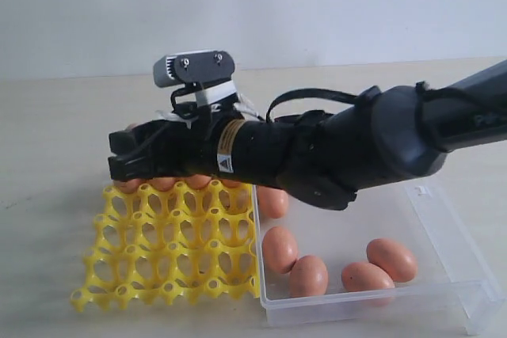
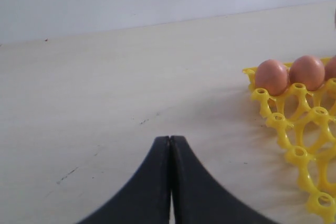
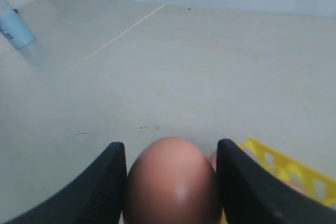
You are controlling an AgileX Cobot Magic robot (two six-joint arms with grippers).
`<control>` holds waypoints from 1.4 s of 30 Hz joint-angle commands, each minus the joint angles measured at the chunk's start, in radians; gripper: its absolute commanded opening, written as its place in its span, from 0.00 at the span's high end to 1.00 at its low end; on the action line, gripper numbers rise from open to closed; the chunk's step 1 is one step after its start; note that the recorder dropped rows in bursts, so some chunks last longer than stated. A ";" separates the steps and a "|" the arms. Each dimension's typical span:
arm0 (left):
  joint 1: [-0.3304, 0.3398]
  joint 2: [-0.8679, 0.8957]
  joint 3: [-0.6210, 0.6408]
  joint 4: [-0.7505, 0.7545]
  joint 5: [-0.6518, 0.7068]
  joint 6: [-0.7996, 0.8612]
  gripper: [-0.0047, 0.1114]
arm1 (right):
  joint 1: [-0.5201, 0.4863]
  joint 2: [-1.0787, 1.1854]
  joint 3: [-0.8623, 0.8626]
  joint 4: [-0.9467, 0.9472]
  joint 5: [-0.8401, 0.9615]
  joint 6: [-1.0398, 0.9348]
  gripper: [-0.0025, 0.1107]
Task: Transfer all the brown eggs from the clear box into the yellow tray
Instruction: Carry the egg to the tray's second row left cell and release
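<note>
Within right end effector [image 3: 170, 150], brown egg [image 3: 172, 187]

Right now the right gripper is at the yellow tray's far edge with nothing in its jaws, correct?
Not empty. The right gripper is at the yellow tray's far edge but shut on a brown egg, as the right wrist view shows.

Our left gripper [image 2: 170, 140] sits over the pale table [image 2: 94, 108], its two black fingers [image 2: 147, 182] pressed flat together with nothing between them. Taking straight ahead as twelve, we see a corner of the yellow tray [image 2: 278, 121] at about two o'clock. Brown eggs [image 2: 271, 76] are seated along its far row.
</note>
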 commanded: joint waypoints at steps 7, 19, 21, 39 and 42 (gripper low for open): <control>-0.001 -0.006 -0.005 -0.004 -0.008 -0.005 0.96 | 0.003 0.151 -0.025 -0.074 -0.227 0.119 0.98; -0.001 -0.006 -0.005 -0.004 -0.008 -0.005 0.96 | 0.003 0.237 -0.177 -0.139 -0.180 0.218 0.98; -0.001 -0.006 -0.005 -0.004 -0.008 -0.005 0.96 | 0.003 0.242 -0.177 -0.139 -0.164 0.218 0.98; -0.001 -0.006 -0.005 -0.004 -0.008 -0.005 0.96 | 0.003 0.292 -0.231 -0.095 -0.138 0.250 0.74; -0.001 -0.006 -0.005 -0.004 -0.008 -0.005 0.96 | 0.003 0.292 -0.231 -0.087 -0.133 0.250 0.68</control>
